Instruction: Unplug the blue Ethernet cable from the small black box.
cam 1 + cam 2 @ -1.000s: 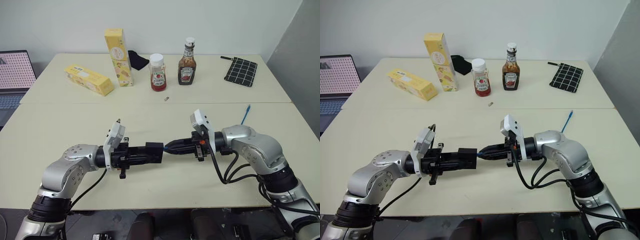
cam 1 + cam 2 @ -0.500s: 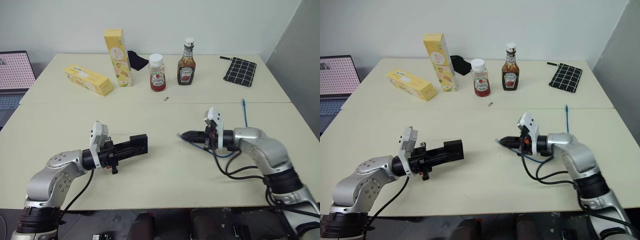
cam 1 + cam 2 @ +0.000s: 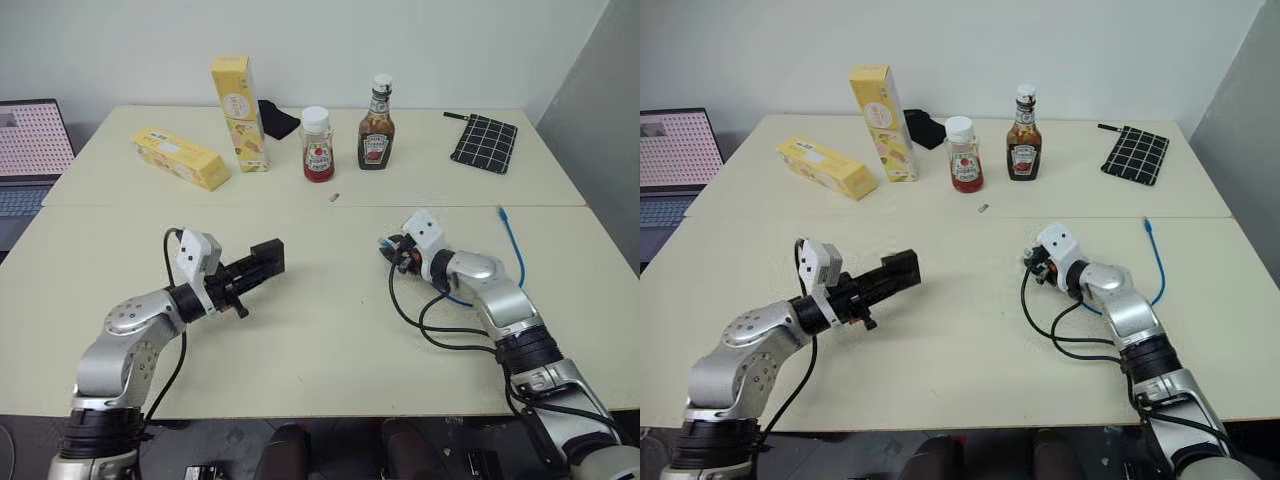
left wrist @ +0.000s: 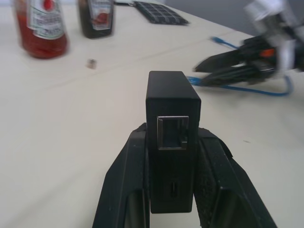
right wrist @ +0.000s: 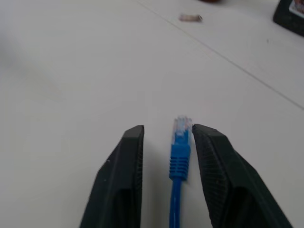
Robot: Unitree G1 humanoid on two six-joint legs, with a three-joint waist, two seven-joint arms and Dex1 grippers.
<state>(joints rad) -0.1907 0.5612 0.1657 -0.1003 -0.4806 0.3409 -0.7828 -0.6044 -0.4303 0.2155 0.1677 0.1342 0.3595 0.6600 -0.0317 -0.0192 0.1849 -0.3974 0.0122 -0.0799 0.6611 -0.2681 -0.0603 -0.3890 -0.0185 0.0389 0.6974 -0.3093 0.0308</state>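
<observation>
Left of centre in the head view you see the left tool [image 3: 262,262] pressed together on the small matte black box [image 3: 267,256], holding it above the pale cream bench [image 3: 320,330]. In the left wrist view the box [image 4: 172,118] sits clamped between the two black fingers [image 4: 124,190], its square metal-rimmed port facing outward with nothing plugged into it.

Right of centre, the right tool [image 3: 388,248] lies low over the bench, well apart from the box. In the right wrist view its tool [image 5: 167,137] stands spread, with the plug of the thin bright-blue Ethernet cable [image 5: 179,142] lying between the fingers [image 5: 124,161]; you cannot tell whether either finger touches the plug. In the head view the cable [image 3: 517,262] runs from this tool in a curve toward the right side of the frame, its far plug resting on the bench.

Along the upper part of the frame you see an upright yellow carton [image 3: 237,112], a flat yellow carton [image 3: 178,159], a red sauce bottle with a white cap [image 3: 317,145], a dark brown sauce bottle [image 3: 374,125], and a black cloth with white grid lines [image 3: 483,142] at upper right.
</observation>
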